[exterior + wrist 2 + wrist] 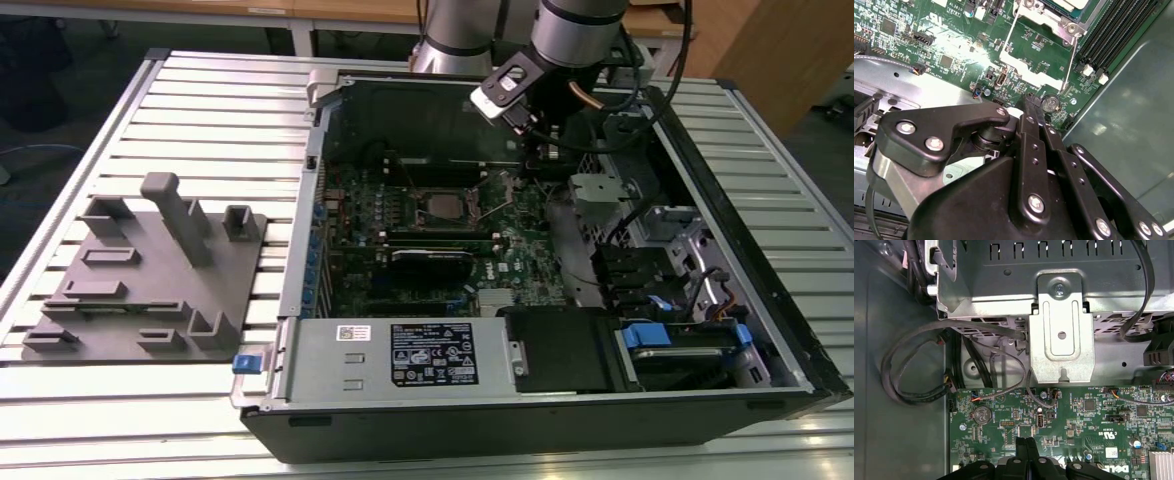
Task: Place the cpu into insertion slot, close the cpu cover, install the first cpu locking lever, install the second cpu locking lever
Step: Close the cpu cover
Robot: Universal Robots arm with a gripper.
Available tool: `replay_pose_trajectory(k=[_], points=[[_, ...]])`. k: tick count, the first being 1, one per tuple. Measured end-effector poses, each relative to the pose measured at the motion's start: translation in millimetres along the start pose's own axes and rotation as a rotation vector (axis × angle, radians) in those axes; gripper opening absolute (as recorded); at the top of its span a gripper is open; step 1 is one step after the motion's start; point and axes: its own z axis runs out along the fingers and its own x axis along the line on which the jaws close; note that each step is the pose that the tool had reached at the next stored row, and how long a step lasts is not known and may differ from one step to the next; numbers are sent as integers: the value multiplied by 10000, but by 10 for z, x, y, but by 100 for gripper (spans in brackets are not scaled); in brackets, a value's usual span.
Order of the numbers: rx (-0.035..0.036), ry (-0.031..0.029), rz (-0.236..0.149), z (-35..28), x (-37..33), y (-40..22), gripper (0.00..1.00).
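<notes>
Gripper [1024,441] pressed together, empty, inside open computer case [534,425], over motherboard [1079,415] near insertion slot [439,207]

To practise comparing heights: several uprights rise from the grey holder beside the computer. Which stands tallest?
The narrow round-topped post on the grey holder; the wide block and the small block flanking it both stop well below its top.
</notes>
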Motion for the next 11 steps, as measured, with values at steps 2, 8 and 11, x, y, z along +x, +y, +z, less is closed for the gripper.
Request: replay_pose_trajectory(k=[2, 8, 11], points=[[-1, -1, 0, 0, 0, 0, 11], [5, 7, -139, 11, 0, 3, 11], [9, -10, -216, 41, -2, 2, 11]])
